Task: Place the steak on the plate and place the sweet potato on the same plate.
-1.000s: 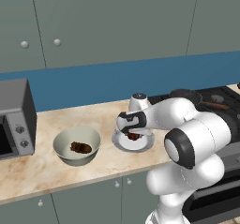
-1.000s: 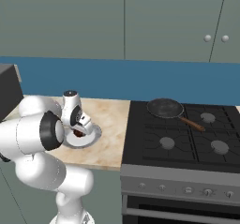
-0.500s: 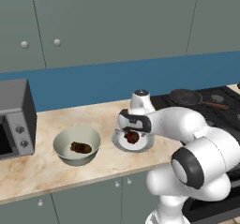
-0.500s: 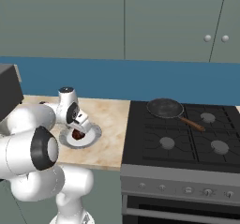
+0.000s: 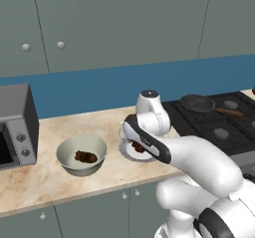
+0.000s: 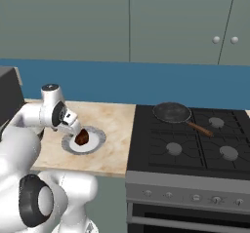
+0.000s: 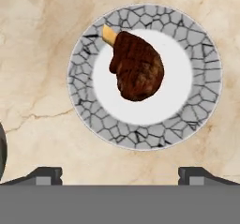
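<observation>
The reddish-brown steak (image 7: 138, 67), a flattish chunk with a small yellow-orange bit at one edge, lies on the white centre of the round shallow plate (image 7: 89, 109), whose grey rim has a cracked, speckled pattern. The plate sits on the beige marbled tabletop (image 7: 37, 40). In the hand view the end effector (image 7: 120, 175) hangs above the plate with its two dark fingertips (image 7: 44, 175) spread wide apart and nothing between them.

In the left base view the dark brown, knobbly sweet potato (image 5: 85, 157) rests inside the deep pale grey-green bowl (image 5: 81, 155), which stands on the tabletop just beside the plate (image 5: 135, 152), between it and the grey microwave (image 5: 17, 125). In the right base view a dark frying pan (image 6: 173, 113) sits on the black stove (image 6: 195, 144), well apart from the plate.
</observation>
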Controlling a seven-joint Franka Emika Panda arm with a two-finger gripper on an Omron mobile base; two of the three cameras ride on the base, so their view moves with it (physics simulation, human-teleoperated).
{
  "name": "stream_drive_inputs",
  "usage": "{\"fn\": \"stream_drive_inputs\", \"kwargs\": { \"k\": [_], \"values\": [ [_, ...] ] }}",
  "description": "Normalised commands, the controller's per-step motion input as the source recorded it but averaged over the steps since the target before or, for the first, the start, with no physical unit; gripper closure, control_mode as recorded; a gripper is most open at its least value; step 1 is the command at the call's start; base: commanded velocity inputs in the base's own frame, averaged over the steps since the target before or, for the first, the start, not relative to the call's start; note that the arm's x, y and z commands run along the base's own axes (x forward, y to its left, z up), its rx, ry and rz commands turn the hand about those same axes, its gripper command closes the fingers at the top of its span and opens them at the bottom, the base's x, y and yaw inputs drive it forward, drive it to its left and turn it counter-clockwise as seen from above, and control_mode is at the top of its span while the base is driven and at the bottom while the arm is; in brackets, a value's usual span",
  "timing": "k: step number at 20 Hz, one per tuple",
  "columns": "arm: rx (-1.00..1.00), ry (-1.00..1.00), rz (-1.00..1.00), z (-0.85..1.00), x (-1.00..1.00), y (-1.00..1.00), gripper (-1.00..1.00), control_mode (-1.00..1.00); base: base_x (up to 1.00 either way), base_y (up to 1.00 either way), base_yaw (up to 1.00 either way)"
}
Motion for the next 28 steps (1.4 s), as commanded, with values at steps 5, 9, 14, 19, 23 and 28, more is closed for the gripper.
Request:
{"fn": "stream_drive_inputs", "kwargs": {
  "k": [5,9,14,19,23,28],
  "values": [
    [-0.05,0.01,0.32,0.6,-0.52,0.66,-1.0,-1.0,0.0,0.0,0.0],
    [-0.08,0.0,0.34,0.7,-0.39,0.75,-1.0,-1.0,0.0,0.0,0.0],
    [-0.06,0.02,0.17,0.27,0.0,0.35,-1.0,-1.0,0.0,0.0,0.0],
    [-0.05,0.21,0.0,-0.37,0.49,0.14,-1.0,-1.0,0.0,0.0,0.0],
    [-0.03,0.2,0.0,-0.26,0.64,0.41,-1.0,-1.0,0.0,0.0,0.0],
    [-0.02,0.05,0.05,0.09,0.02,0.37,-1.0,-1.0,0.0,0.0,0.0]
  ]
}}
